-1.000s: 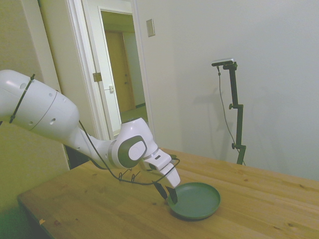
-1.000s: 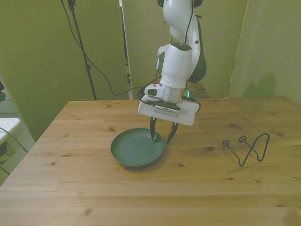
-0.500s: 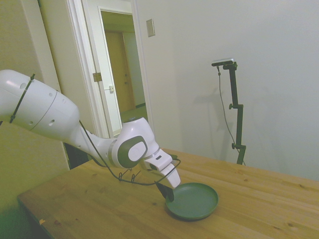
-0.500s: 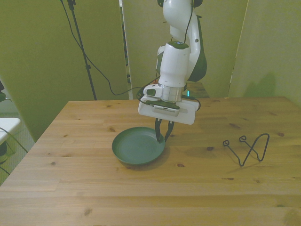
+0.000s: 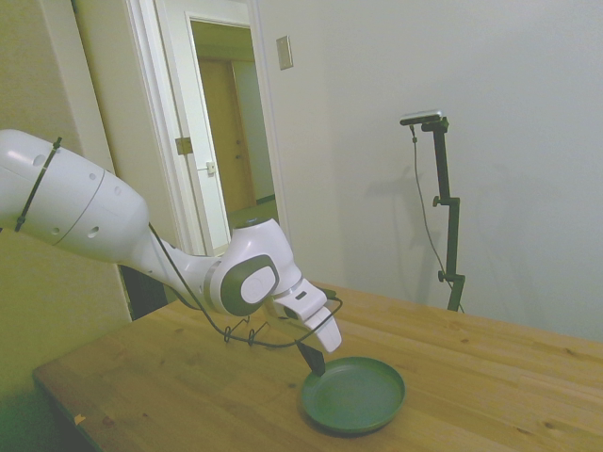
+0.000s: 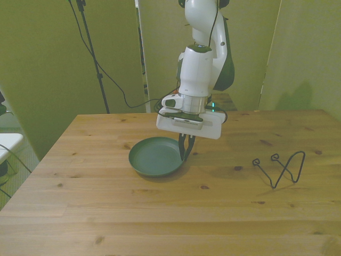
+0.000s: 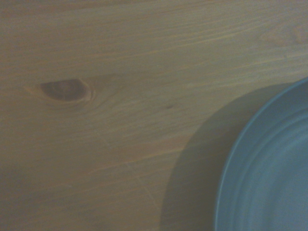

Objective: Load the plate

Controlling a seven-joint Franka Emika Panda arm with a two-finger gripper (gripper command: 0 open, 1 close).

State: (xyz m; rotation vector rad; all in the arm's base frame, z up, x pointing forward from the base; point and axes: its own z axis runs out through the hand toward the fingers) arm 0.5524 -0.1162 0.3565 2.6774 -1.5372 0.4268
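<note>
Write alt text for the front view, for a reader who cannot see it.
A white robot arm's gripper is shut on the rim of a dark green plate, holding it tilted just above a wooden table. A bent black wire rack stands on the table toward the front view's right, apart from the plate.

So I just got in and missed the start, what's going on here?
A white robot arm has its gripper shut on the rim of a dark green plate and holds it lifted at that edge, tilted above the wooden table. The jaws pinch the rim on the front view's right. The plate is empty. A bent wire rack lies apart on the table, off to the front view's right.
</note>
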